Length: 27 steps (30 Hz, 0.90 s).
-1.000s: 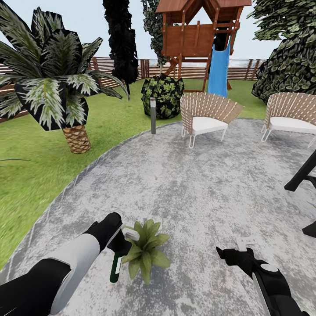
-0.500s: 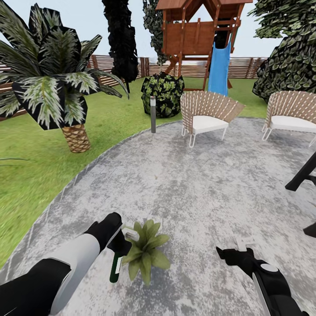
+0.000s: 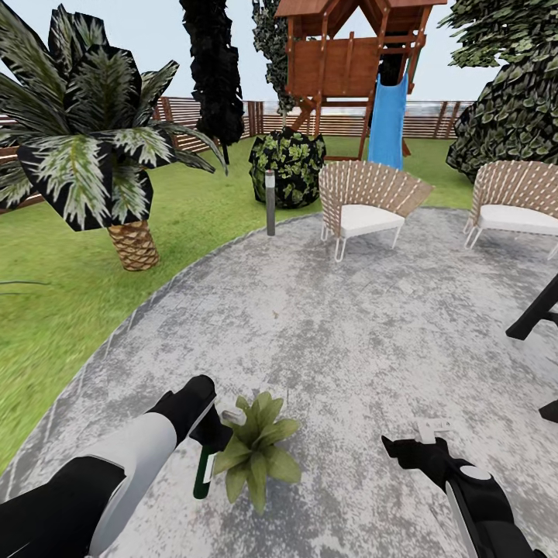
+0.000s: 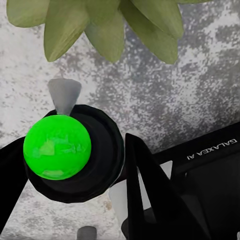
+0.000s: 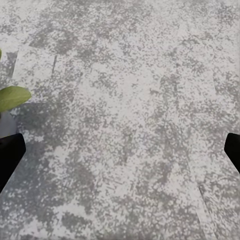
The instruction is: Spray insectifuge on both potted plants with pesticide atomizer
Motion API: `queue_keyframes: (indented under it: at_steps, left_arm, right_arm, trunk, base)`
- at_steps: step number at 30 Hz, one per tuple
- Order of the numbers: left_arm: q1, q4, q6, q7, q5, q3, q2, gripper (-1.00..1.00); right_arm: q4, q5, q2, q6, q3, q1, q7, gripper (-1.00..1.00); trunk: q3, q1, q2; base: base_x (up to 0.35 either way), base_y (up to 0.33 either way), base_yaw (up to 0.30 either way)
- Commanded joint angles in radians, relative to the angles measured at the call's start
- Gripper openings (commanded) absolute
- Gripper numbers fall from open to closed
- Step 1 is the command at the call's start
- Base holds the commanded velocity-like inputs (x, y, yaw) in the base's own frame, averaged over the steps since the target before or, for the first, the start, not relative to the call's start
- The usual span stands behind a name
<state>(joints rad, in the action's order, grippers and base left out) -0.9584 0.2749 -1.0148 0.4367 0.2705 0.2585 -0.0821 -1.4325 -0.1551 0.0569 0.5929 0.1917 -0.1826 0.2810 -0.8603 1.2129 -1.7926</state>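
Holding dark green-black atomizer bottle (image 3: pixel 204 473) in left pincer (image 3: pixel 208 434), nozzle aimed at near leafy potted plant (image 3: pixel 256 448) for spraying; right pincer (image 3: pixel 425 435) spread, idle.

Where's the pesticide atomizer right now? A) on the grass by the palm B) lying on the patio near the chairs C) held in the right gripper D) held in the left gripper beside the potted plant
D: in the head view the left gripper is closed on the pesticide atomizer, its spray head right next to the potted plant on the paved patio; the right gripper carries nothing.
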Motion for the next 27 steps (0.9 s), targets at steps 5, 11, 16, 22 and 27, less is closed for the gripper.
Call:
queue_keyframes:
  at_steps: [5,11,16,22,27]
  left_arm:
    - [0.000,0.001,-0.002,0.010,0.012,0.002,0.004,-1.00]
    - [0.000,0.001,-0.002,0.010,0.011,0.000,0.000,-1.00]
    - [0.000,0.001,-0.002,0.010,0.010,-0.001,-0.001,-1.00]
    - [0.000,0.001,-0.002,0.011,0.009,0.000,-0.001,-1.00]
    - [-0.005,0.001,-0.003,0.012,0.009,0.002,0.000,-1.00]
  right_arm:
    - [-0.001,-0.011,-0.001,0.004,0.001,0.000,0.009,1.00]
    - [0.000,-0.010,-0.002,0.004,0.001,0.000,0.009,1.00]
    - [0.005,-0.012,-0.004,0.004,0.000,0.000,0.007,1.00]
    - [0.010,-0.011,-0.004,0.003,0.001,-0.001,0.002,1.00]
    - [0.010,-0.011,-0.003,0.003,0.001,-0.001,0.001,1.00]
  trunk:
    - [-0.001,0.000,0.000]
    - [-0.001,0.000,0.000]
    - [-0.001,0.000,0.000]
    - [-0.001,0.000,0.000]
    - [-0.001,0.000,0.000]
  base:
    - [0.000,0.000,0.000]
    - [0.000,0.000,0.000]
    - [0.000,0.000,0.000]
    - [0.000,0.000,0.000]
    - [0.000,0.000,0.000]
